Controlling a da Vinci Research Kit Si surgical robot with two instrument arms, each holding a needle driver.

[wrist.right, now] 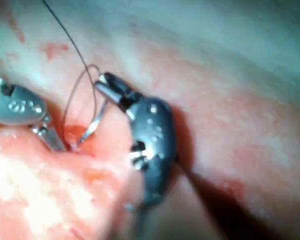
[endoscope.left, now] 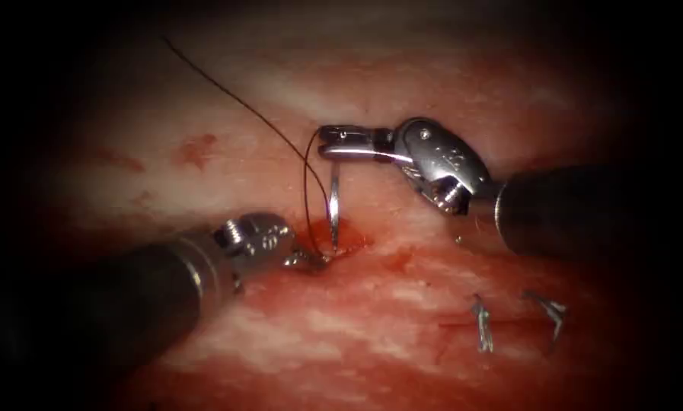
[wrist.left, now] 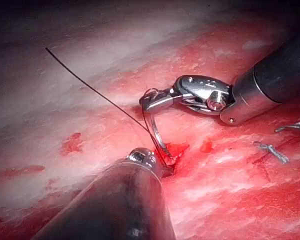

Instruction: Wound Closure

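The right tool comes in from the right with its jaws shut on the curved needle at its upper, thread end. From there the needle hangs down and its lower end sits in the tissue at a pool of red fluid at the cut. The left tool has its tip at the tissue just left of that spot. Dark thread runs from the upper left and loops down beside the needle. In the wrist views, needle, right tool, left tool.
Two pale stitch ends lie on the tissue at the lower right, below the right tool's shaft. The left tool's dark shaft crosses the lower left. Small red stains mark the tissue at the left.
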